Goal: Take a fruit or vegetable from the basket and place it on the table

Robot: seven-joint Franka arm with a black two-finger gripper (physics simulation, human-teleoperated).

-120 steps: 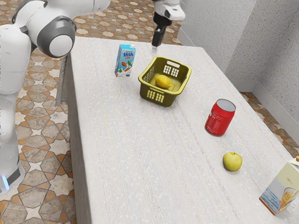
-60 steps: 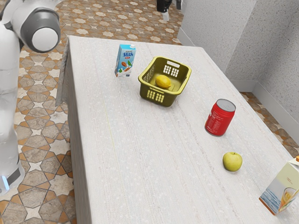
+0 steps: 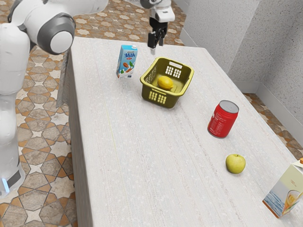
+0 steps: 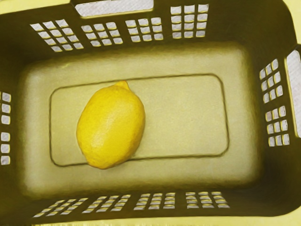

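My gripper [image 3: 156,46] is raised over the table's far part, with a gap between its two fingers and nothing held. In the exterior view, it appears just beyond the far rim of the olive-yellow basket [image 3: 158,90]. Inside that basket rests a yellow lemon [image 3: 165,83]. The wrist view looks down into the basket [image 4: 188,117], where the lemon [image 4: 111,126] lies on its side on the floor, off-centre and apart from the walls.
A blue milk carton [image 3: 126,62] stands beside the basket. Toward the exterior view's right are a red can [image 3: 223,120], a yellow-green apple [image 3: 235,163] and a juice carton [image 3: 285,191], all on the white table [image 3: 142,156].
My hand rose nearly out of the exterior view half a second ago and has come back lower, slightly left of where it was a second ago. The basket and lemon have not moved.
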